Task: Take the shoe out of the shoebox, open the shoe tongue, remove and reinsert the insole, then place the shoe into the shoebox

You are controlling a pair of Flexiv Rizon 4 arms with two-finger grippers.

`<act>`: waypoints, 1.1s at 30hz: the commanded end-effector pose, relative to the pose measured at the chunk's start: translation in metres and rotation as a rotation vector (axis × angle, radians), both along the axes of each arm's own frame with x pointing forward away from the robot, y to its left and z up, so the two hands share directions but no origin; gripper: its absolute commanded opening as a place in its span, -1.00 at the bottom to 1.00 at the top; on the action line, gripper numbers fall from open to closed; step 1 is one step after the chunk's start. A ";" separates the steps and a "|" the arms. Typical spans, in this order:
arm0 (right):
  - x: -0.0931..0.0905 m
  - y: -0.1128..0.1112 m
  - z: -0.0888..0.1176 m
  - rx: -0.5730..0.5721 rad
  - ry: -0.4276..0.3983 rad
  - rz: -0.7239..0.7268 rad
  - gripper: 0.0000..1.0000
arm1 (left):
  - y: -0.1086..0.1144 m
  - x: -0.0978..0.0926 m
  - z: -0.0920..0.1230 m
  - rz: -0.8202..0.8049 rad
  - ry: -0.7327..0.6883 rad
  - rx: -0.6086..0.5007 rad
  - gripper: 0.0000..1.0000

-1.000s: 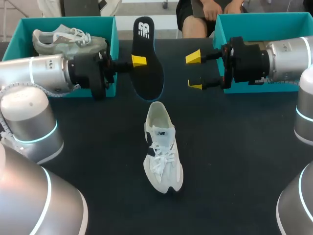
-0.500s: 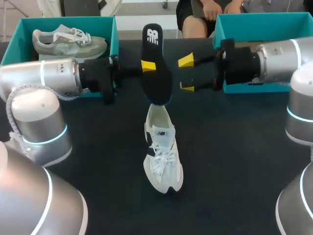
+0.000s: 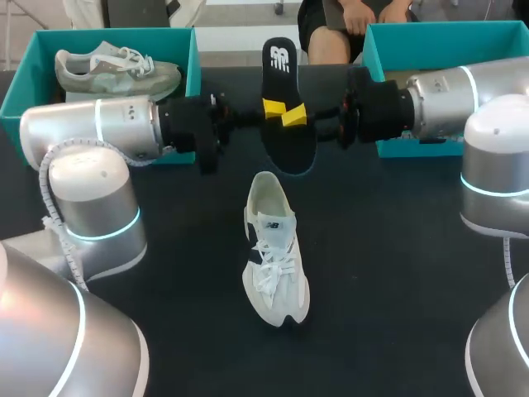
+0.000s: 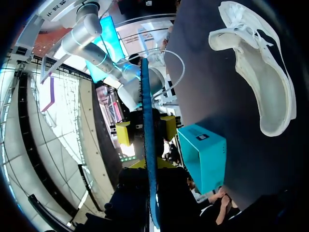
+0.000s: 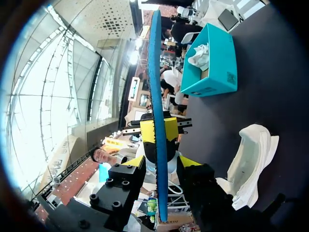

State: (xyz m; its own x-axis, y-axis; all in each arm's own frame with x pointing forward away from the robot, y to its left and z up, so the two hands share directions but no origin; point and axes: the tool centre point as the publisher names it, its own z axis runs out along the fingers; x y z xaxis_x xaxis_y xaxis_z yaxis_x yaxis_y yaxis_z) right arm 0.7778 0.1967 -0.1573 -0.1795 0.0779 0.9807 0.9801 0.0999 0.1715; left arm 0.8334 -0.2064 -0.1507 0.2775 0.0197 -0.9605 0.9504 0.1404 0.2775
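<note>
Left hand (image 4: 147, 162) pinched the insole (image 3: 285, 78) tight and held it above the desk (image 3: 397, 273), over the heel of the white shoe (image 3: 273, 256). Right hand (image 5: 161, 163) was spread, fingers either side of the insole, seemingly not touching. The shoe stood on the desk between two teal boxes (image 3: 195, 58).

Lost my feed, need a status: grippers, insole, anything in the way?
Left gripper shut on insole, held up off table. Right gripper open, straddling insole, not gripping. Shoe upright on table nearby; nothing blocking.
</note>
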 end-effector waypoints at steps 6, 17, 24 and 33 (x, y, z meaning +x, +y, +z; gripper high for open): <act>0.002 0.004 -0.005 0.011 0.008 0.011 -0.31 | -0.009 0.003 -0.003 0.006 0.001 -0.003 -1.00; 0.003 0.002 -0.007 0.015 0.013 0.007 -0.44 | -0.010 -0.003 -0.003 -0.003 0.010 -0.007 -1.00; 0.003 0.001 -0.007 0.018 0.016 0.009 -0.84 | -0.010 -0.003 -0.003 0.002 0.013 -0.008 -1.00; 0.005 0.002 -0.007 0.027 0.004 0.018 -1.00 | -0.010 -0.010 -0.005 -0.019 0.047 0.001 -1.00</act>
